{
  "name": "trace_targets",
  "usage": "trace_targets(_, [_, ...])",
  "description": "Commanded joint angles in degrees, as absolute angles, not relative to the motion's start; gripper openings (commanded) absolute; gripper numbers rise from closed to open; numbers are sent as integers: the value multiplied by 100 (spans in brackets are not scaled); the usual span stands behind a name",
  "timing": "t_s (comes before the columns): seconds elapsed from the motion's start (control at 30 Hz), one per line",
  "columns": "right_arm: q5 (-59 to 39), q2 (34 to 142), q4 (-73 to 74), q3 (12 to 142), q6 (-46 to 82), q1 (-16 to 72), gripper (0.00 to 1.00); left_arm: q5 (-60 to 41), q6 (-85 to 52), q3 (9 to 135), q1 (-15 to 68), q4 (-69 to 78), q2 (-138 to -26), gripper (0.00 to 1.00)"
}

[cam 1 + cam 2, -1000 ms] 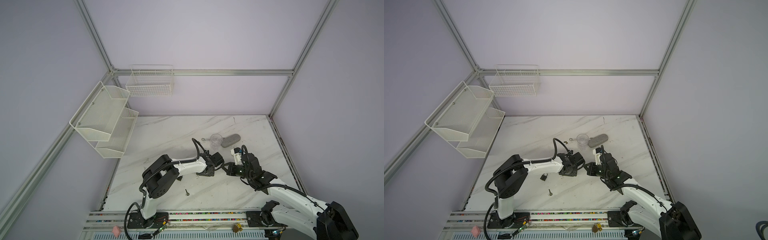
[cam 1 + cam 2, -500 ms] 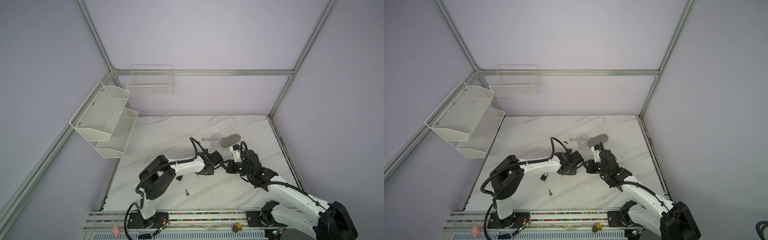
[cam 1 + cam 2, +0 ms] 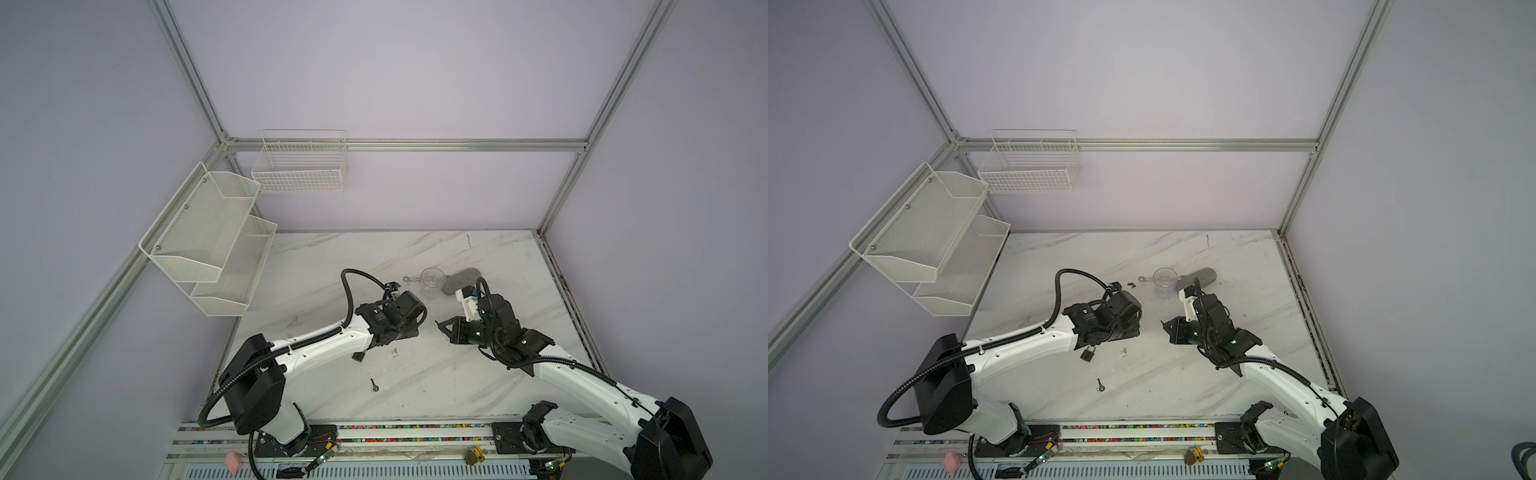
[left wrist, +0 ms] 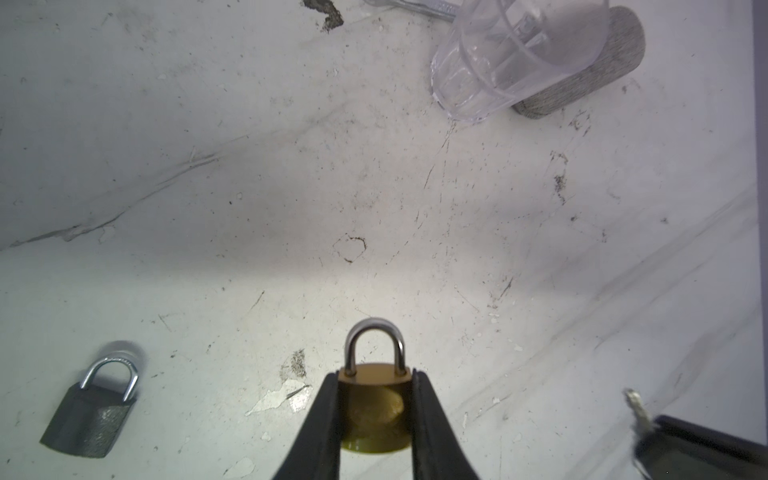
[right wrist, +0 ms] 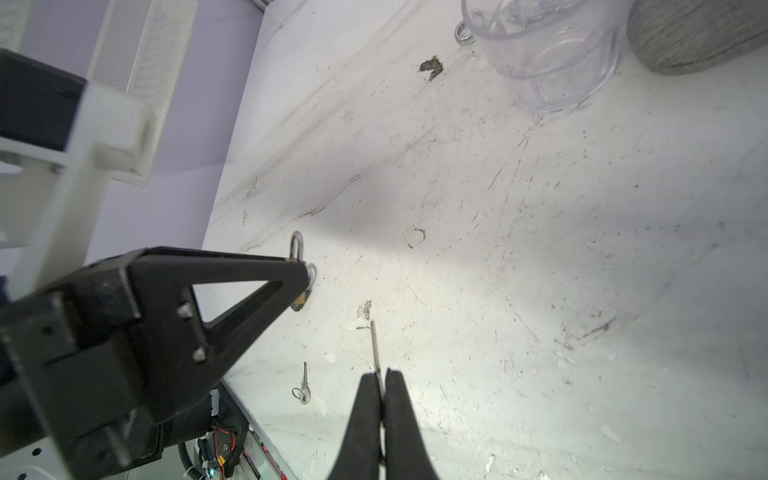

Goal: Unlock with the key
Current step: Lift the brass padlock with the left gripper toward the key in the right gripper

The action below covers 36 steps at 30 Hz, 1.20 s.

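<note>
Brass shows between the tips of your left pincer (image 4: 376, 379): it has closed on the body of the small brass padlock (image 4: 374, 411), one black finger (image 4: 320, 419) pressed to each side, and the steel shackle points out past the tips. The lock is lifted well clear of the surface (image 4: 291, 187). Your right pincer (image 5: 380, 378) is pinched tight on the key (image 5: 375, 345), whose thin blade sticks out beyond the tips and aims toward the lock, with a clear gap between the two. In both top views the pincers face each other near the middle of the surface, apart. A grey padlock (image 3: 1087, 354) lies flat just beside your left arm, and a second key (image 3: 1100, 385) on a small ring lies nearer the front edge. Farther back a clear cup (image 3: 432, 282) stands just beside a grey oval block (image 3: 462, 280).
</note>
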<state>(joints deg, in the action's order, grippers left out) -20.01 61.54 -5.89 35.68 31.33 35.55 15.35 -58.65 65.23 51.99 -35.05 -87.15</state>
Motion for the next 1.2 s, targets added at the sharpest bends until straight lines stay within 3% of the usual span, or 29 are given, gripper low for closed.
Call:
trace_targets(0.0, [-1669, 6311, -456, 3683, 3287, 3930, 0, 1494, -6276, 6201, 5118, -3097, -8313, 0])
trace_targets(0.4, [-1494, 6961, 1270, 3530, 4163, 5072, 0, 1933, -7026, 5791, 5015, -2794, -7384, 0])
trace_targets(0.63, [-1412, 6950, 2418, 3306, 4570, 5150, 0, 1984, -7136, 5798, 5012, -2808, -7394, 0])
trace_targets(1.17, [-536, 7375, 3176, 3252, 5006, 5396, 0, 2151, -7702, 5774, 5018, -2816, -7453, 0])
